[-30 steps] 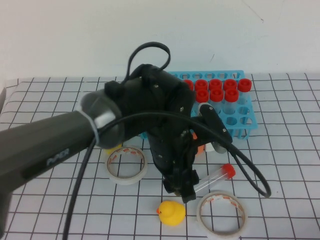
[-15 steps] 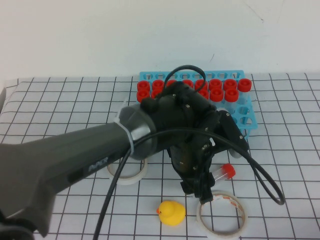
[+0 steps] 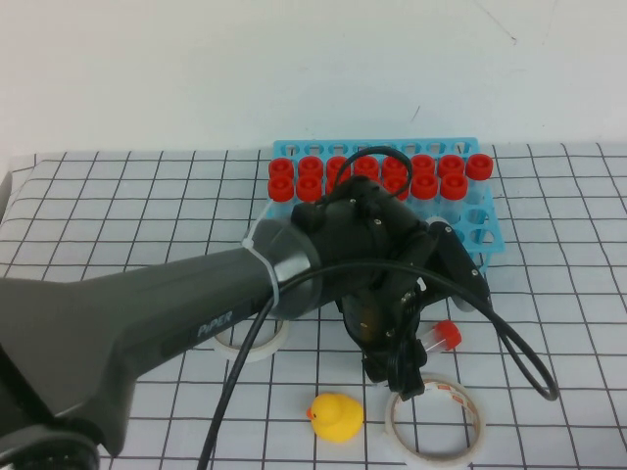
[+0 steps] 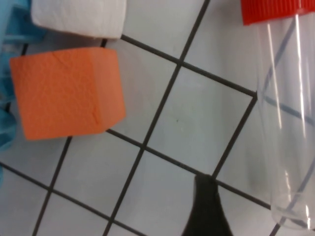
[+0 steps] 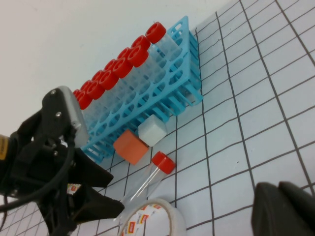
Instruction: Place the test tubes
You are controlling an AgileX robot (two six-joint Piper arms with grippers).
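The left arm (image 3: 147,313) fills the left and middle of the high view, dark and bulky, and it hides a good deal. Only a lower arc of the left tape roll (image 3: 257,341) shows from under it. Right of that roll and nearer the camera, the yellow duck (image 3: 336,418) sits in plain sight on the gridded counter (image 3: 98,196).

The left end effector (image 3: 400,377) points down at the counter just right of the duck, its tip overlapping the rim of the right tape roll (image 3: 436,423). Its jaws stand wide apart and grip nothing. The loose test tube (image 3: 443,335) lies flat on the counter beside it. From above, only the red cap and a short length of clear body show past the arm. In the left wrist view the tube lies apart from one dark fingertip (image 4: 209,211), and its cap is cut off by the frame edge. An orange cube (image 4: 64,93) and a white cube (image 4: 76,17), both hidden from above, sit just beside each other between the tube and the rack.

The blue rack (image 3: 482,235) stands upright at the back, its front left part behind the arm. Its two middle rows hold red-capped tubes (image 3: 422,174), and round holes show in the front rows at the right end.

The right end effector (image 5: 283,206) is outside the high view. Its own wrist view catches only a dark part of it, cut off by the frame edge, well to the right of the tube. It is closed, with nothing seen in it.
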